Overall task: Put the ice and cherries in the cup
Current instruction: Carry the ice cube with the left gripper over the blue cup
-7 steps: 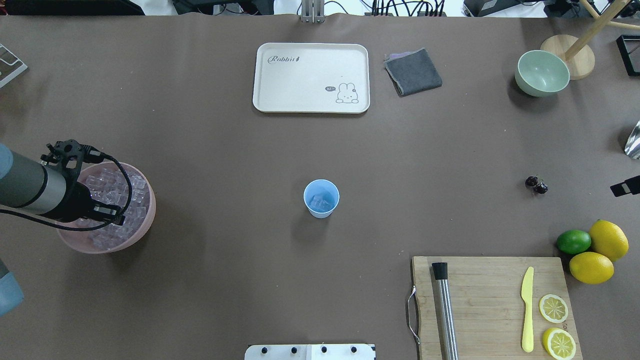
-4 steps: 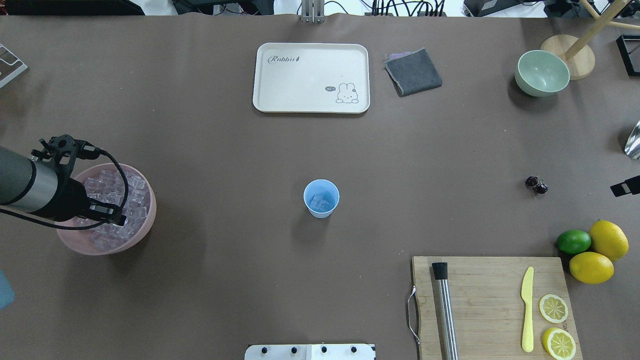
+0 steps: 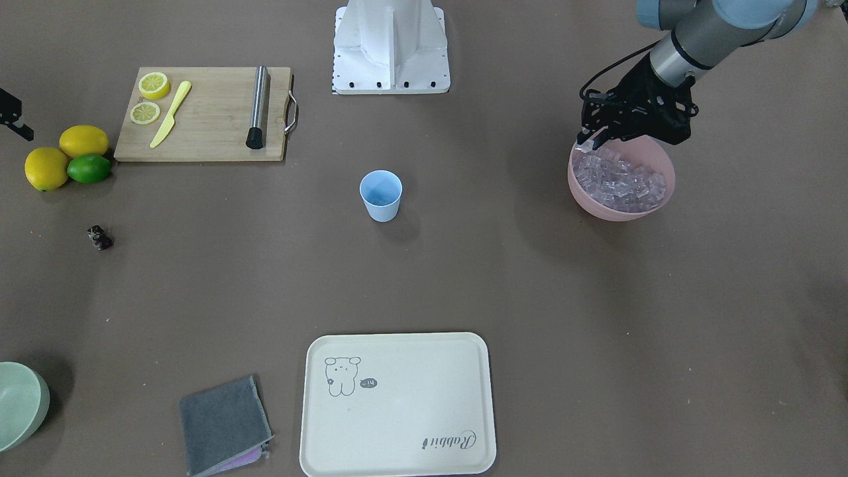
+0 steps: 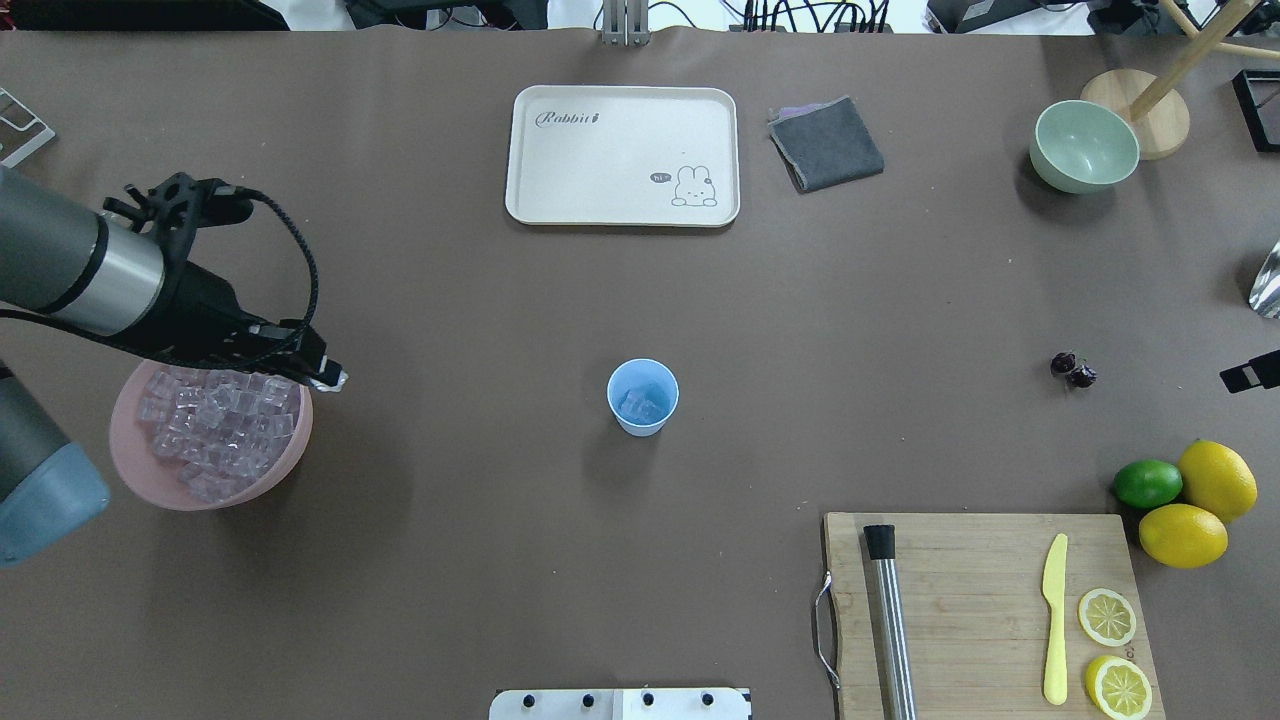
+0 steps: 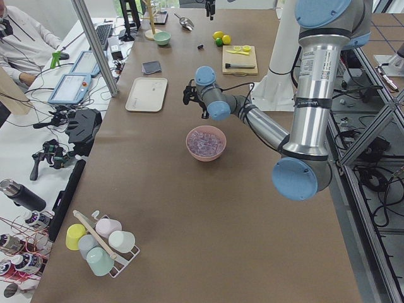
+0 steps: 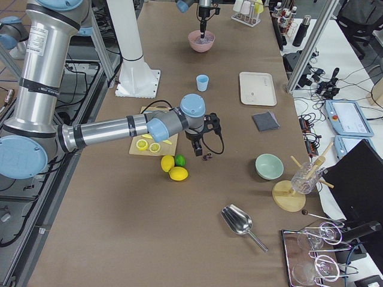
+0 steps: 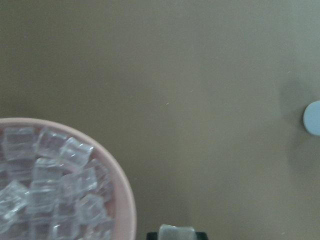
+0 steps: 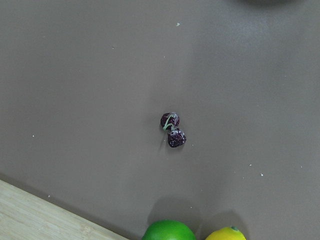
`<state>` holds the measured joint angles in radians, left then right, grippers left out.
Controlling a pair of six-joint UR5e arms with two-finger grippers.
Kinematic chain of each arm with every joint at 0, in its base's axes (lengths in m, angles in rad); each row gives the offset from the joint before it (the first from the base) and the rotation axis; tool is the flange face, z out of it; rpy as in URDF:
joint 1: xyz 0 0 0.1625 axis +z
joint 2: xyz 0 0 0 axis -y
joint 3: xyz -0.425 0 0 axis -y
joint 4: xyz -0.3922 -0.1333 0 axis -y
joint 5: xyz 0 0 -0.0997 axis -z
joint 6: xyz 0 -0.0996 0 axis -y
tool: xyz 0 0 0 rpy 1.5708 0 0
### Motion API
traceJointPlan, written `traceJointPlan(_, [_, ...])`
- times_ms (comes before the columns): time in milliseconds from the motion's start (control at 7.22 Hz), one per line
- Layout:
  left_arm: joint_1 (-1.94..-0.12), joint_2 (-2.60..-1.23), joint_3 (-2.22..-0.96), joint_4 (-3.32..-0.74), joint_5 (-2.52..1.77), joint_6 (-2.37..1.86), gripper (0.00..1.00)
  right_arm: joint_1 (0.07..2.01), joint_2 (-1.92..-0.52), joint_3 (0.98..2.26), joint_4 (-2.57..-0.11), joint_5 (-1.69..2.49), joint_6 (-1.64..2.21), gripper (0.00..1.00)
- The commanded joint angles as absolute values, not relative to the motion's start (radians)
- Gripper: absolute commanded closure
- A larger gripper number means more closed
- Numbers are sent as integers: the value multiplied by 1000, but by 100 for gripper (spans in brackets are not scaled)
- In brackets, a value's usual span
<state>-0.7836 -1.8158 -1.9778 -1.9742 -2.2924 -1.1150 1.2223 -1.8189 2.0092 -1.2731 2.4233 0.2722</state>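
Observation:
The light blue cup (image 4: 642, 397) stands at mid-table with a few ice cubes in it; it also shows in the front view (image 3: 381, 194) and at the right edge of the left wrist view (image 7: 314, 118). A pink bowl (image 4: 290, 462) at the left is full of ice (image 4: 210, 430). My left gripper (image 4: 330, 378) is above the bowl's rim on the cup side, shut on one ice cube (image 7: 176, 232). The cherries (image 4: 1073, 370) lie on the table at the right, centred in the right wrist view (image 8: 173, 130). My right gripper (image 4: 1250, 372) hovers near them, its jaws open.
A cream tray (image 4: 622, 155), a grey cloth (image 4: 826, 143) and a pale green bowl (image 4: 1084, 146) are at the far side. A cutting board (image 4: 980, 600) with a steel muddler, a yellow knife and lemon slices is near right. Two lemons and a lime (image 4: 1147, 483) lie beside it.
My left gripper has lifted out of the pink bowl's ice and moved toward the cup, now over the bowl's rim with one cube in it. The right arm has not moved.

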Motion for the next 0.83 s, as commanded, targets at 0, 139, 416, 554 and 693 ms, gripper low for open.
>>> traceJointPlan(0, [-651,-2061,-1875,-1938,-2169,-1317,100,1221,-1810,2008,-1273,2418,273,0])
traceJointPlan(139, [-605,-2156,-1846,-1845,-2098,-1319,100,1220,-1793,1982,-1273,2413,281,0])
traceJointPlan(416, [-542,-2268,-1752,-1810,-1999,-1319,100,1203,-1779,1947,-1272,2405,282,0])
traceJointPlan(554, [-531,-2325,-1688,-1810,-1981,-1321,100,1201,-1770,1936,-1270,2401,282,0])
traceJointPlan(693, [-528,-2336,-1665,-1816,-1979,-1319,100,1201,-1770,1936,-1270,2402,282,0])
